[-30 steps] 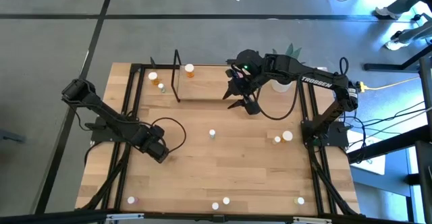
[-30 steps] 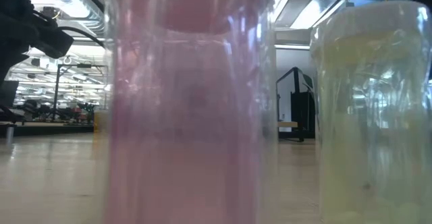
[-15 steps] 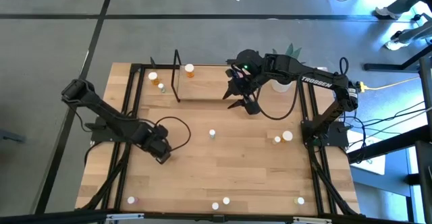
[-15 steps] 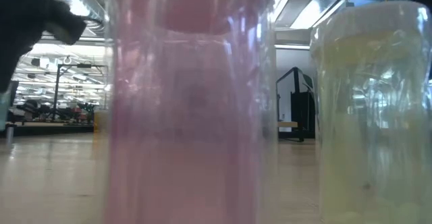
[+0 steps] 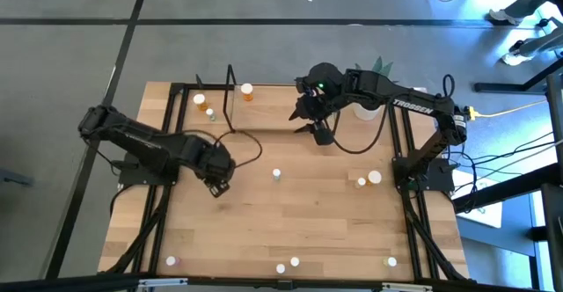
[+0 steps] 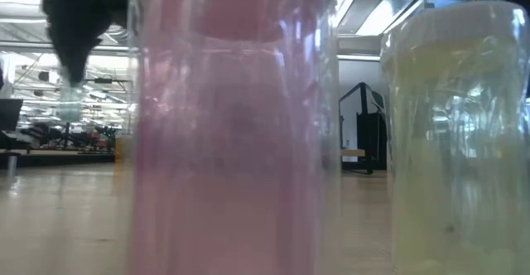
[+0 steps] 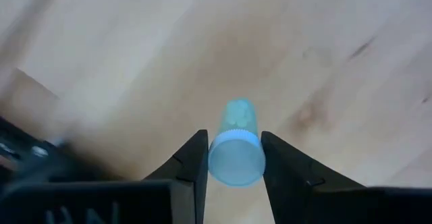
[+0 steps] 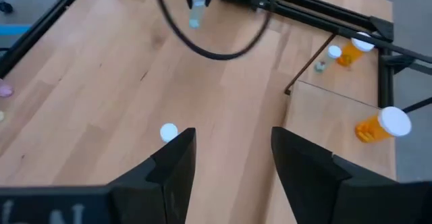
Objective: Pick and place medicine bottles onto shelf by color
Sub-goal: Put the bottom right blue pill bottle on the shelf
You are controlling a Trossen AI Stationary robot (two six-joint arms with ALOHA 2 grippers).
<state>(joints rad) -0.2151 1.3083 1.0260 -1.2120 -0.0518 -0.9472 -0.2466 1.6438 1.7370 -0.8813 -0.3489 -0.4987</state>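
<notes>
We see the left gripper (image 5: 217, 185) raised over the middle-left of the wooden table (image 5: 290, 230), its two fingers (image 7: 191, 162) closed narrow on a small pale bluish-green bottle (image 7: 235, 143), gripped just under its cap, body pointing away from the wrist toward the boards. In the low view the same gripper (image 6: 73, 69) hangs with the bottle (image 6: 70, 101) dangling beneath it, clear of the table. The right gripper (image 5: 318, 132) waits farther back, beside the near edge of the shelf (image 5: 264, 112), its fingers (image 8: 177, 158) standing apart with nothing between them. Past those fingers, on the shelf board (image 8: 337, 119), an orange bottle (image 8: 381, 126) stands upright just ahead of the gripper, and beyond it, outside the shelf's black upright (image 8: 304, 61), rest another orange bottle (image 8: 352, 50) and a small greenish one (image 8: 320, 66). A white-capped bottle (image 8: 169, 132) stands on the table just outside one of the right fingers, between the two grippers (image 5: 276, 174). Well away from both tools, near the table's front edge, a pink bottle (image 6: 232, 126) and a pale yellowish one (image 6: 451, 142) stand close against the low camera; the pink one's cap is cut off there, so which caps in the high view are theirs we can only guess. Two more bottles (image 5: 368, 179) sit off to the right gripper's outer side.
</notes>
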